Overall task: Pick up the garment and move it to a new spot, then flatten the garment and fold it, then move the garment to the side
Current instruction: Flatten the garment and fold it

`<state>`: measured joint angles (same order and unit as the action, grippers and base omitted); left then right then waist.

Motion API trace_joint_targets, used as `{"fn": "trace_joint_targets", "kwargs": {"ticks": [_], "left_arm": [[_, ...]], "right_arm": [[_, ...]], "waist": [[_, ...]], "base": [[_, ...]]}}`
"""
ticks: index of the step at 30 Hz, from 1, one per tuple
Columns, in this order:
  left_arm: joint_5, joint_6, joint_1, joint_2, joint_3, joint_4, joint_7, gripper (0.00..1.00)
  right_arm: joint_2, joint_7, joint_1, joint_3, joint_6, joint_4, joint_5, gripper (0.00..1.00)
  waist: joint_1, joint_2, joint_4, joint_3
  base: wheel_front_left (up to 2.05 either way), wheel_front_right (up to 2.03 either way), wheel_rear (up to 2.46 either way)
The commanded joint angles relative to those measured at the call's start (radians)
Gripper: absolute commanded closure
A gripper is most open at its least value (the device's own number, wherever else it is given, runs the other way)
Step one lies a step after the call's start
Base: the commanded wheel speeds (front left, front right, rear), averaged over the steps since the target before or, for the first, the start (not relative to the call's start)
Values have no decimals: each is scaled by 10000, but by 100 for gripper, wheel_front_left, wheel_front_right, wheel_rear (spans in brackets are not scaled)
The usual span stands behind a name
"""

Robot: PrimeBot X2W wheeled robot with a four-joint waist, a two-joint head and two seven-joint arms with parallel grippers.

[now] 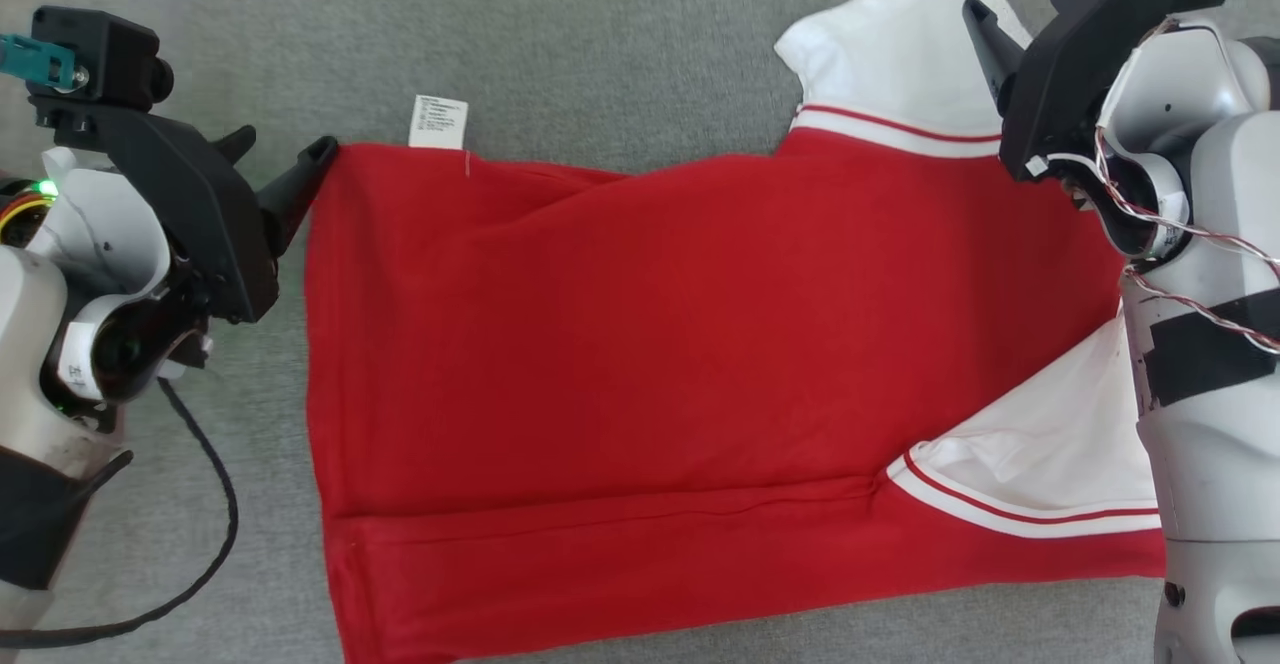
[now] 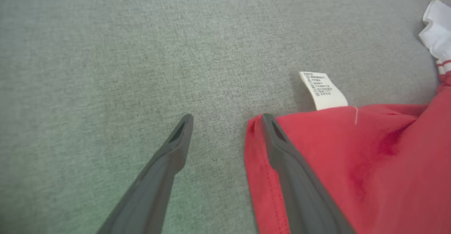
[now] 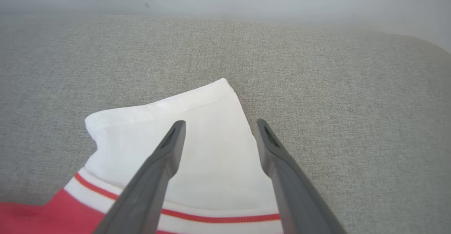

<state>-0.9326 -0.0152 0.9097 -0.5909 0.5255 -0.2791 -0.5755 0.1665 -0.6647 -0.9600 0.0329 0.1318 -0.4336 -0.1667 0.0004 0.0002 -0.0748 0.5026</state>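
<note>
The garment (image 1: 650, 344) is a red top with white sleeves, spread across the grey cloth surface, with a fold line along its near side. Its white care label (image 1: 438, 122) sticks out at the far left corner. My left gripper (image 1: 280, 149) is open at that corner. In the left wrist view, the left gripper (image 2: 227, 117) has one finger over the red hem (image 2: 352, 163) and the other over bare surface. My right gripper (image 1: 1015, 9) hangs open above the far white sleeve (image 1: 890, 54). Seen from the right wrist, that gripper (image 3: 220, 124) straddles the sleeve's (image 3: 134, 131) end and grips nothing.
The grey fabric surface (image 1: 600, 34) lies under the garment and extends beyond it. A black cable (image 1: 215, 504) loops down from my left arm near the garment's left edge. My right forearm (image 1: 1200, 424) covers part of the near white sleeve (image 1: 1060, 444).
</note>
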Motion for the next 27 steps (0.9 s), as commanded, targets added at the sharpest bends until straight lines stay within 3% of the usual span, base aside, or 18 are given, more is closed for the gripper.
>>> {"fn": "trace_joint_targets", "kwargs": {"ticks": [1,19,27], "left_arm": [[-50,-59,80,-92,12,76,-101,0],[-38,281,-377,-494,296,1302,-790,0],[567,600,-165,-538,625,826,-881,0]], "right_arm": [[19,172,-123,46,-20,-178,-60,0],[138,1046,-630,-147,-20,-1492,206,0],[40,1184,-1020,149,-20,-1844,234,0]], "waist": [[-4,-2,-212,282],[-4,-2,-103,258],[-4,-2,-233,539]], "base": [[0,0,0],[0,0,0],[0,0,0]]}}
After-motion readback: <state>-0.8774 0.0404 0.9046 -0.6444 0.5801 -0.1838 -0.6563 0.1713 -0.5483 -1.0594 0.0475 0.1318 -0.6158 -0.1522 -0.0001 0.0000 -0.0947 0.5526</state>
